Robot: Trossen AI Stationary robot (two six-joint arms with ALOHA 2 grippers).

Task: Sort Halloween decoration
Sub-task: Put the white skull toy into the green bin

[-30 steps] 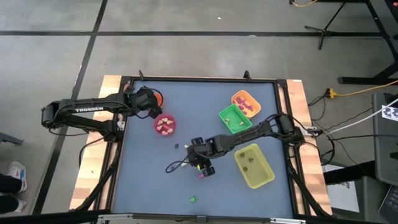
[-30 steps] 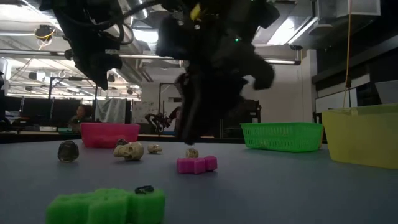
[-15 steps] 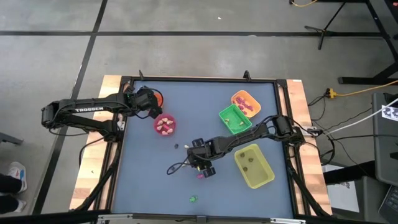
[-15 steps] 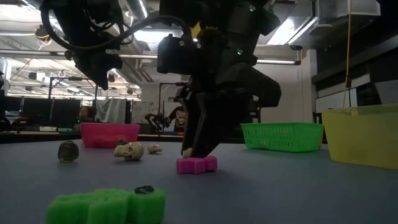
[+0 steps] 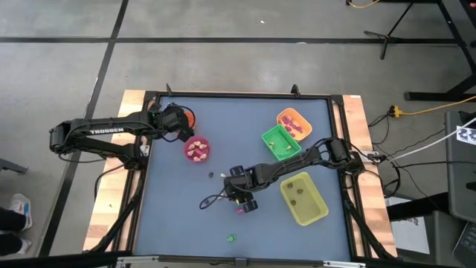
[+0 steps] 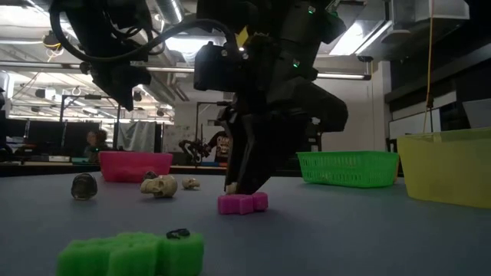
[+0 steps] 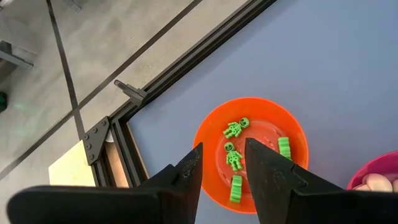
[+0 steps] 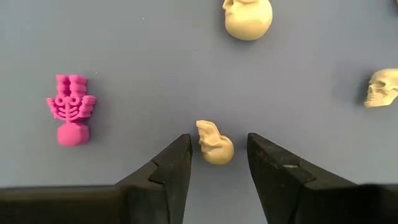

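right gripper (image 8: 219,163) down at the table, fingers parted a little, straddling a small cream skull (image 8: 214,143) without touching it. off to one side of the fingers, apart, a pink skeleton trinket (image 8: 70,107) flat on the blue table (image 8: 143,62). farther ahead, a second cream skull (image 8: 248,17) and a third (image 8: 382,88) near the picture's edge. seen level across the table, the same pink piece (image 6: 242,203) just in front of the lowered fingertips, a green trinket (image 6: 132,254) nearest the camera, a dark skull (image 6: 84,185) and a cream one (image 6: 159,185) farther back. yellow tray (image 5: 303,198) just beside the right arm, green tray (image 5: 281,141) and orange tray (image 5: 294,123) beyond.

left gripper (image 7: 222,171) hovering over an orange cup (image 7: 214,134), fingers narrowly apart and empty; green skeletons (image 7: 234,127) lying in the cup. pink cup (image 5: 198,149) with cream pieces just beside it.
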